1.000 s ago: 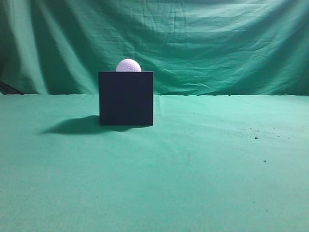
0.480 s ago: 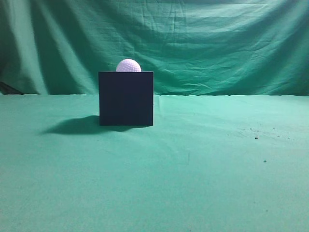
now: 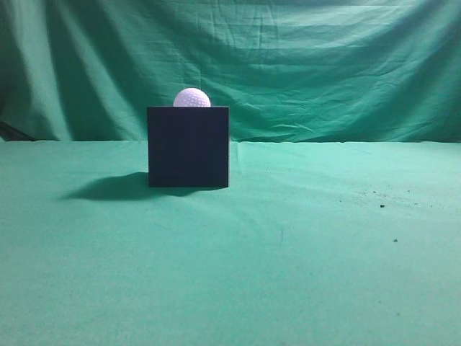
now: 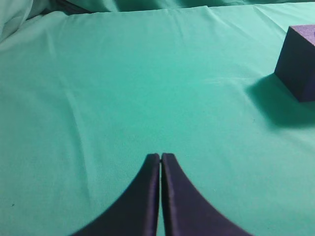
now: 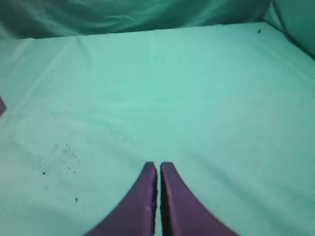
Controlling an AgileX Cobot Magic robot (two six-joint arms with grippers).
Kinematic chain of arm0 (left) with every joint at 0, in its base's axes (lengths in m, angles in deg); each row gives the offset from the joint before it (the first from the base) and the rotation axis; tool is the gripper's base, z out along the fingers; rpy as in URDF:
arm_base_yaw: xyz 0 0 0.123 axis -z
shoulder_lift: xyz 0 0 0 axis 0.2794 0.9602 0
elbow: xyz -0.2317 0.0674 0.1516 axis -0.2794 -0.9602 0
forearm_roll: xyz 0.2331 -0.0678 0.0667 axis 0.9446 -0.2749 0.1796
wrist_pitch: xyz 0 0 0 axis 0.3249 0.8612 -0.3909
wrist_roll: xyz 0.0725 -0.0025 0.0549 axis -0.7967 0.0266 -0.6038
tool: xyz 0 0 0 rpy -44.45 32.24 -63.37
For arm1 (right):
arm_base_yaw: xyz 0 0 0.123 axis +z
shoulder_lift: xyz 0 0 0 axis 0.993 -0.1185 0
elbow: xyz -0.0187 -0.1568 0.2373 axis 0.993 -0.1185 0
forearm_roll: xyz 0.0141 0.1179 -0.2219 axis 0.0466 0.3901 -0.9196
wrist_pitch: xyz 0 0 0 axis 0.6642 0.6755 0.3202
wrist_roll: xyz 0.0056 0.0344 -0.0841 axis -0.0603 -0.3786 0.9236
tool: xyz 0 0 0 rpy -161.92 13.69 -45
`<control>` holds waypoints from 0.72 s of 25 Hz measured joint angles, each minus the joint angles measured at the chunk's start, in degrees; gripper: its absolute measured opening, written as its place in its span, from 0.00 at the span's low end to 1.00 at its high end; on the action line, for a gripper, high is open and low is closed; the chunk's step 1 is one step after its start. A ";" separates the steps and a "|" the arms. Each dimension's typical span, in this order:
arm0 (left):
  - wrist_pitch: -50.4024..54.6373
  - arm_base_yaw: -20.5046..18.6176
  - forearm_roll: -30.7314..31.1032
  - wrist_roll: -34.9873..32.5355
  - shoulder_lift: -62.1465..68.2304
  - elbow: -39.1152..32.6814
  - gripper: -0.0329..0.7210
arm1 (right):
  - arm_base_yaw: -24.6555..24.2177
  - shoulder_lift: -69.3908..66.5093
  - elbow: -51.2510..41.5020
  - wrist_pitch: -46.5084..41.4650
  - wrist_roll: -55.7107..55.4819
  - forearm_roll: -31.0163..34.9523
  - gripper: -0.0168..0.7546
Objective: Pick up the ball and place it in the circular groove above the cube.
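The white dimpled ball (image 3: 191, 98) sits on top of the dark cube (image 3: 188, 146), left of centre on the green cloth in the exterior view. The cube also shows at the right edge of the left wrist view (image 4: 298, 62); the ball is out of that view. A sliver of the cube shows at the left edge of the right wrist view (image 5: 2, 105). My left gripper (image 4: 161, 156) is shut and empty above the cloth, well short of the cube. My right gripper (image 5: 158, 165) is shut and empty over the cloth. Neither arm shows in the exterior view.
A green cloth (image 3: 302, 245) covers the table and hangs as a backdrop (image 3: 324, 65). Small dark specks (image 3: 382, 205) lie on the cloth at the right. The cube casts a shadow (image 3: 108, 189) to its left.
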 joint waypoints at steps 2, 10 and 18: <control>0.00 0.00 0.00 0.00 0.00 0.00 0.04 | -0.74 0.00 -1.06 -0.12 0.00 0.42 0.02; 0.00 0.00 0.00 0.00 0.00 0.00 0.04 | -1.25 0.00 -1.11 -0.12 0.40 0.60 0.02; 0.00 0.00 0.00 0.00 0.00 0.00 0.04 | -1.25 0.00 -1.11 -0.12 0.40 0.60 0.02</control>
